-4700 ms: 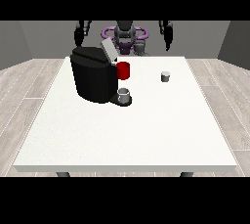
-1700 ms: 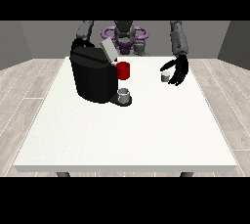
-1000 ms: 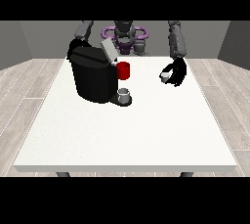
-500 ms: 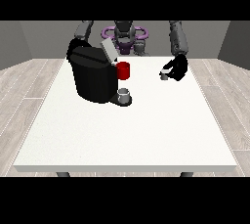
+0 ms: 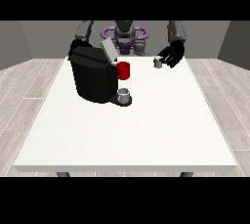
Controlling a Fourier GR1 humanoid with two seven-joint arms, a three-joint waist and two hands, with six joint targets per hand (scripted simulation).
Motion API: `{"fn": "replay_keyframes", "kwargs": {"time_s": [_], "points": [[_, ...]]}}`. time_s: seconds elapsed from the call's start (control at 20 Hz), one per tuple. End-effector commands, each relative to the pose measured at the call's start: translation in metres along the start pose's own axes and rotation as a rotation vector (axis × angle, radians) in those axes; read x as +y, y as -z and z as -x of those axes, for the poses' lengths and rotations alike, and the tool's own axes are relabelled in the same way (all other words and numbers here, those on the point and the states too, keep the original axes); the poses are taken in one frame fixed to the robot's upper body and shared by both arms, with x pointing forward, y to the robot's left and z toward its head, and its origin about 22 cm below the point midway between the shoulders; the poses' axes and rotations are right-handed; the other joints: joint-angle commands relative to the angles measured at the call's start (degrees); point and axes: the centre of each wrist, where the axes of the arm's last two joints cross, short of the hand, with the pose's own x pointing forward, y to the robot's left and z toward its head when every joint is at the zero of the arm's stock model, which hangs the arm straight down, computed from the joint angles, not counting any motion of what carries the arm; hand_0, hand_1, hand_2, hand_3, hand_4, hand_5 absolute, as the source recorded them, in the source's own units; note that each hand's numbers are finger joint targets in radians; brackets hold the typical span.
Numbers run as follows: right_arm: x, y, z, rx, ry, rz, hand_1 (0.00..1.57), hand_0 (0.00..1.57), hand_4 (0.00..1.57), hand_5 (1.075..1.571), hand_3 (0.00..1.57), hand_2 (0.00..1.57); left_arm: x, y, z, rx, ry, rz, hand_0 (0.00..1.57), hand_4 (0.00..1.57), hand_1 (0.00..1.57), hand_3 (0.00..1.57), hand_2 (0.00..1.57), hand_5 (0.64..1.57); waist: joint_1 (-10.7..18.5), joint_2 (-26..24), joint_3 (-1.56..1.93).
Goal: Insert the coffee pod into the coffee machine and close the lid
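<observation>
the table (image 5: pixel 146 130) is showing plain white, while the coffee machine (image 5: pixel 92 75) is standing out in black with a light grey lid (image 5: pixel 108 51) and a red part (image 5: pixel 124 70) at its front. the coffee pod (image 5: pixel 157 62) is looking grey, perhaps silvery, beside the black hand at the view's right (image 5: pixel 172 56), and the floor (image 5: pixel 24 91) is showing pale wood-grain planks.

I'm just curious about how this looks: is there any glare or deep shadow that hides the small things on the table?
Front view: the white table is evenly lit, without glare; only a faint shadow lies beside the coffee machine. The black machine's details are hard to read. The coffee pod shows clearly, right by the hand at the view's right.
</observation>
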Motion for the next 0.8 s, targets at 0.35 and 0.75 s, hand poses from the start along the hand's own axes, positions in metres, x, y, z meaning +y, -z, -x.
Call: {"fn": "replay_keyframes", "kwargs": {"time_s": [0.35, 0.75], "points": [[0.033, 0.006, -0.022, -0.101, 0.023, -0.08, 0.0, 0.0, 0.48, 1.571, 0.0, 0.0, 0.053, 0.034, -0.056, -0.053, -0.002, -0.095, 1.27, 0.55, 1.27, 1.29, 1.34, 1.571, -4.8, 3.3, -0.02], [0.037, 0.0, -0.02, -0.097, 0.009, -0.12, 0.0, 0.0, 0.49, 1.571, 0.0, 0.0, 0.095, 0.048, -0.094, -0.027, -0.018, -0.177, 1.21, 0.51, 1.21, 1.2, 1.25, 1.571, -8.4, 2.6, -0.02]]}}
